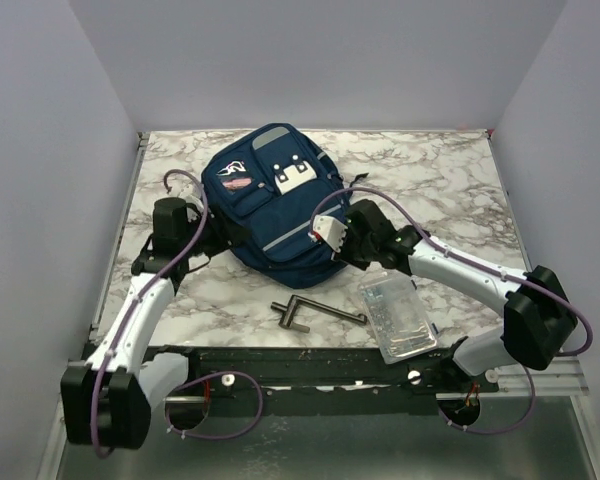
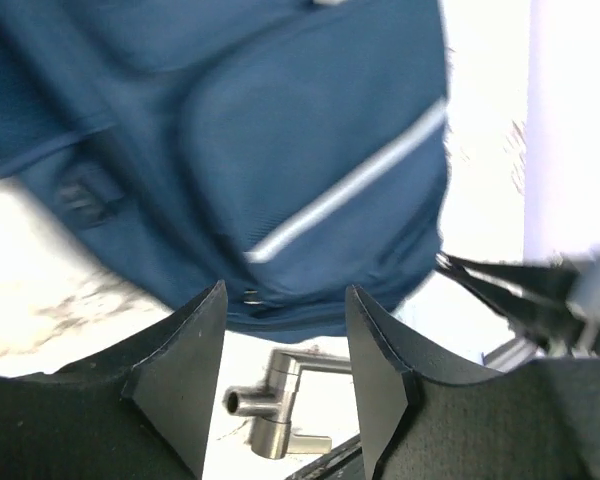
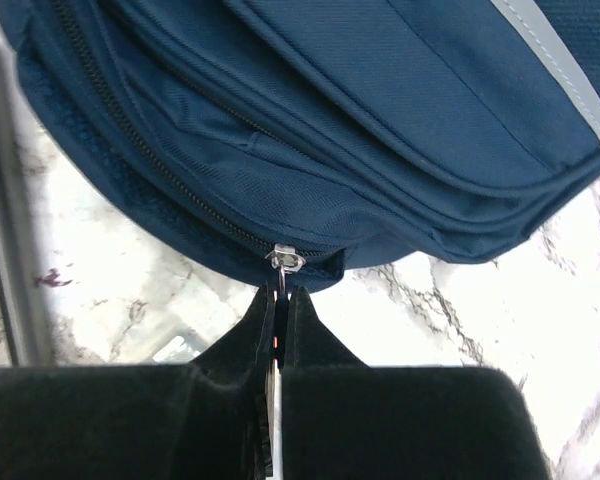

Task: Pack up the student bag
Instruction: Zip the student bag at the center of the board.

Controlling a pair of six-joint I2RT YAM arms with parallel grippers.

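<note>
Two fingers (image 3: 312, 342) of the right end effector (image 3: 283, 296) are pressed flat together, pinching the small metal zipper pull (image 3: 285, 259) at the lower seam of the student bag (image 1: 265, 195). The zipper track runs from the pull toward 10 o'clock in the right wrist view. The left end effector (image 2: 285, 295) has its jaws spread apart with nothing between them. Beyond its fingertips, at 12 o'clock, lies the bag's front pocket with a slanting grey stripe. The picture is too blurred to tell whether the tips touch the fabric.

From above, the right end effector meets the bag at its 5 o'clock corner and the left one sits at its 8 o'clock side. The navy bag lies flat on the marble bench (image 1: 460, 190), in the middle toward 12 o'clock, front pockets up. At 6 o'clock from the bag, apart from it, lies a dark metal T-shaped tool (image 1: 315, 312). Just beside the tool's end, at 3 o'clock, rests a clear plastic case (image 1: 398, 318).
</note>
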